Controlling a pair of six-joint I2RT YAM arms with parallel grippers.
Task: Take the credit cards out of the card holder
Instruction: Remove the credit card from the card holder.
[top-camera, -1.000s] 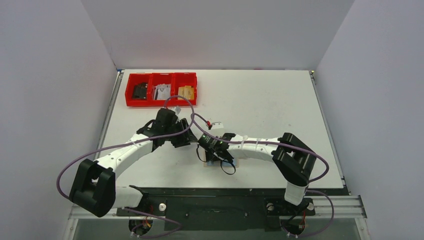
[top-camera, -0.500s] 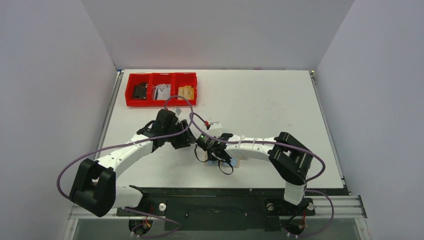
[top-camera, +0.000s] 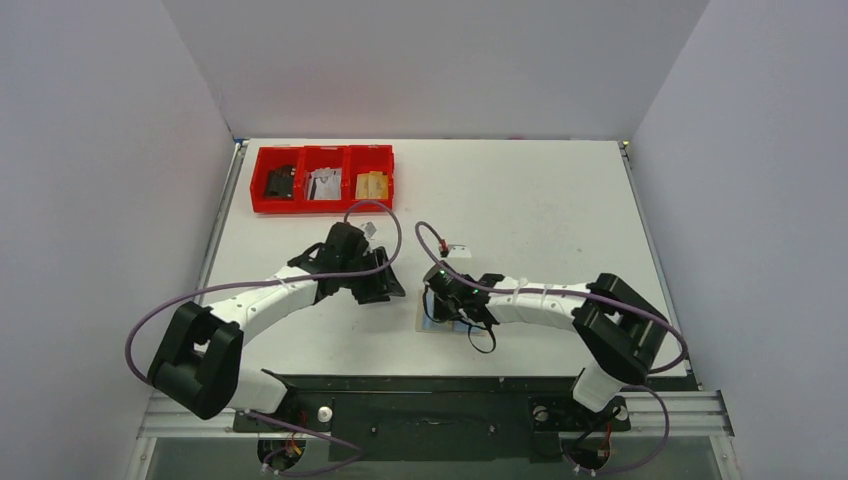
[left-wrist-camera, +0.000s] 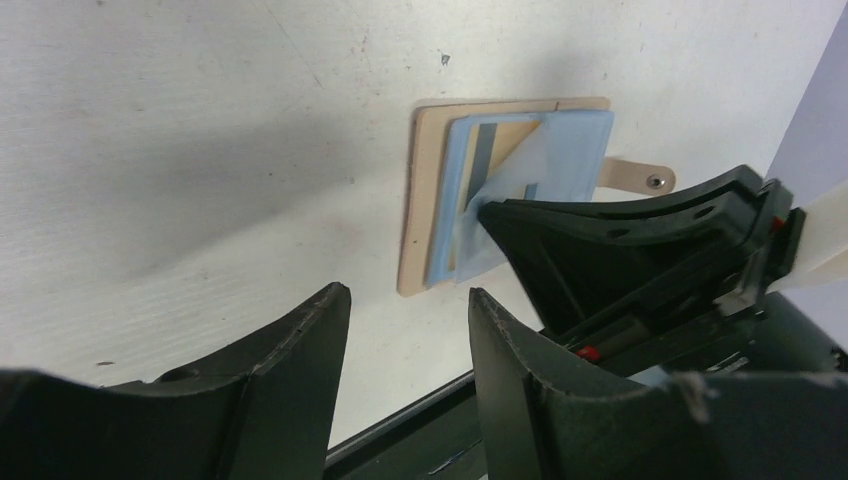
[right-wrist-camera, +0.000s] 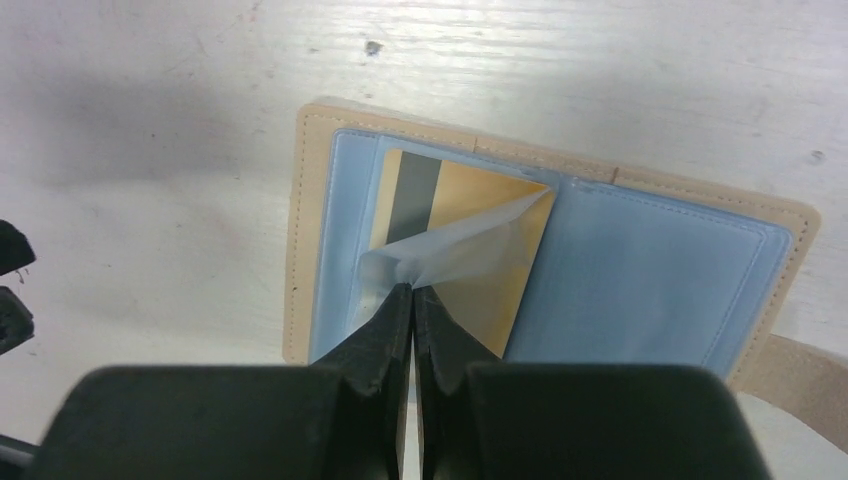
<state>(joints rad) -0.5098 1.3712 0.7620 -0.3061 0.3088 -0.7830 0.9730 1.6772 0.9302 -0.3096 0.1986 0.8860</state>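
Note:
The card holder (right-wrist-camera: 300, 250) lies open and flat on the table, tan outside with a pale blue lining; it also shows as the card holder (top-camera: 428, 322) near the front edge. A gold credit card (right-wrist-camera: 470, 200) with a dark stripe sits in its left pocket under a clear film (right-wrist-camera: 470, 250). My right gripper (right-wrist-camera: 412, 288) is shut, and the film is pinched between its tips and pulled up into a peak. My left gripper (left-wrist-camera: 408, 292) is open and empty, just left of the card holder (left-wrist-camera: 425, 200) and apart from it.
A red three-compartment tray (top-camera: 320, 207) with small items stands at the back left. The holder's tan snap tab (left-wrist-camera: 640, 178) sticks out on its right side. The table's front edge and a dark rail run close below the holder.
My right gripper has shut on the clear film and shifted a little right. The left gripper has moved right and nearer, closer to the holder, still open.

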